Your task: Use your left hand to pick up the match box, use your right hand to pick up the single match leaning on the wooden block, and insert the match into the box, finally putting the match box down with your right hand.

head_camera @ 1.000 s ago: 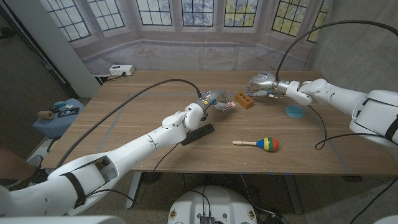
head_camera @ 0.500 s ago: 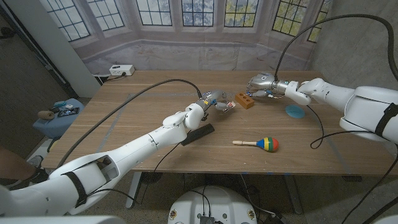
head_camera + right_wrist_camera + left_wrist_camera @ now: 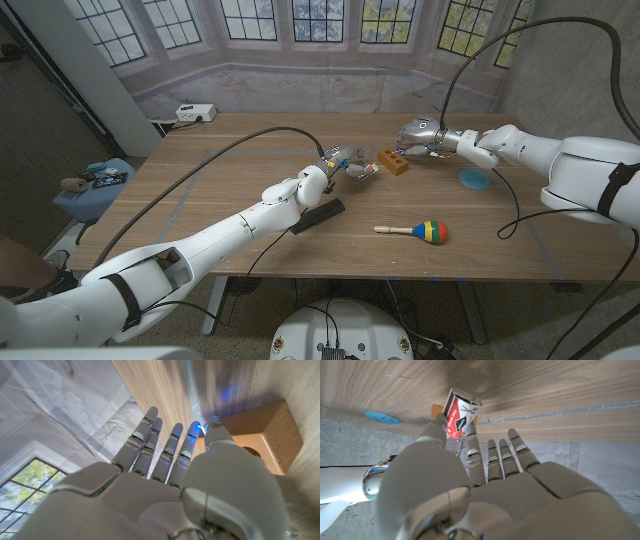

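Wood grain runs across the pale brown table (image 3: 250,240), smooth and matte. The left hand (image 3: 345,162) holds the match box (image 3: 367,170) just above the tabletop, beside the wooden block (image 3: 393,161). In the left wrist view the match box (image 3: 460,412) is a flat card carton with a red and white printed face, pinched between the thumb and a finger while the other fingers (image 3: 502,457) stretch out straight. The head view shows the box only as a small pale speck.

The wooden block is an orange-brown slab with round holes in its top; in the right wrist view the block (image 3: 265,442) shows a rounded corner and part of one dark hole, the rest cut off by the thumb. The right hand (image 3: 420,134), silvery and jointed, reaches over the block's far end with its fingers (image 3: 150,440) extended side by side; whether it grips anything cannot be told, and the match is too small to make out.

Nearer the robot lie a striped wooden maraca (image 3: 418,231), a flat black bar (image 3: 318,215) and a round blue disc (image 3: 473,178)
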`<state>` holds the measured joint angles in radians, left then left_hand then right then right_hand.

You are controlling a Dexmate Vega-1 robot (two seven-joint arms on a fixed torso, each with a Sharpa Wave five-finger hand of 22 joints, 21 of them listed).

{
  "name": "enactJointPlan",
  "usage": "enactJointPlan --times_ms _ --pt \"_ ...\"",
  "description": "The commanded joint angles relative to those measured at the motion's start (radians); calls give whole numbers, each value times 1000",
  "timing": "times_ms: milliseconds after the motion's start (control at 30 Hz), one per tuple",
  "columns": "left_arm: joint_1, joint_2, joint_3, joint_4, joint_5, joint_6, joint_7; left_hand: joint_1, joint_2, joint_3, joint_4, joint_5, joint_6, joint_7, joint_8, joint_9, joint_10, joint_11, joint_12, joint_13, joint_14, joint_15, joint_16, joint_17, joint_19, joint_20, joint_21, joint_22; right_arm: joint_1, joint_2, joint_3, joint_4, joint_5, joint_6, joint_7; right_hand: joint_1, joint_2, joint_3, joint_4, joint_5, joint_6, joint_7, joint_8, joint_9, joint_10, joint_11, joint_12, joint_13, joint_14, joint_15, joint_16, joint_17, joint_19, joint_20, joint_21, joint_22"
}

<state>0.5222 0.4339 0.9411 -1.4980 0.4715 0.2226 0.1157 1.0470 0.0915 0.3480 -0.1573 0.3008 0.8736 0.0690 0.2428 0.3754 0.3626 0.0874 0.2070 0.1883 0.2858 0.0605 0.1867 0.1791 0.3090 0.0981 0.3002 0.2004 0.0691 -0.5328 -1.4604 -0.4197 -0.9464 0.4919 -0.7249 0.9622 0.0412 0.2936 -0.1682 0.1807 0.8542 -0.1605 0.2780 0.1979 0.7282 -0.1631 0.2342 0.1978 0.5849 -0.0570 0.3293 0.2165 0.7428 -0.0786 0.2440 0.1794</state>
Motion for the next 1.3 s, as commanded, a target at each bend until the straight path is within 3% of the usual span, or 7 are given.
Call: enactJointPlan --times_ms 33,733,1133,1300 --pt "-8 -3 1 23 -9 -16 2 -2 3 6 -2 6 10 -7 3 3 5 -2 -3 3 6 -4 1 2 5 -6 9 3 12 14 -31 16 21 1 15 12 2 -3 2 7 10 3 5 3 11 -2 1 4 13 -166 5 3 8 -70 4 2" --pt "-22 -8 5 57 -20 -39 3 -3 2 9 -1 5 10 -8 4 9 5 -2 -4 3 6 -4 1 3 5 -6 9 3 17 -5 -37 -21 24 8 34 25 3 -11 3 7 17 1 4 5 15 -6 -3 5 19 -167 5 5 14 -72 4 2" --pt "-20 -5 7 53 -19 -46 2 -4 2 10 -1 5 10 -8 5 12 5 -2 -4 3 6 -5 1 3 4 -6 9 3 -13 -89 23 -172 0 -12 89 28 3 -14 4 7 16 1 3 6 15 -9 -5 6 20 -167 5 6 15 -73 4 2" --pt "-13 -3 5 42 -19 -40 3 -4 2 11 -1 6 12 -7 6 14 4 -1 -4 3 6 -4 1 3 4 -6 10 3 -22 -103 51 -201 -17 -12 106 30 4 -15 5 7 15 1 2 6 15 -9 -6 6 21 -167 5 6 15 -73 3 2"
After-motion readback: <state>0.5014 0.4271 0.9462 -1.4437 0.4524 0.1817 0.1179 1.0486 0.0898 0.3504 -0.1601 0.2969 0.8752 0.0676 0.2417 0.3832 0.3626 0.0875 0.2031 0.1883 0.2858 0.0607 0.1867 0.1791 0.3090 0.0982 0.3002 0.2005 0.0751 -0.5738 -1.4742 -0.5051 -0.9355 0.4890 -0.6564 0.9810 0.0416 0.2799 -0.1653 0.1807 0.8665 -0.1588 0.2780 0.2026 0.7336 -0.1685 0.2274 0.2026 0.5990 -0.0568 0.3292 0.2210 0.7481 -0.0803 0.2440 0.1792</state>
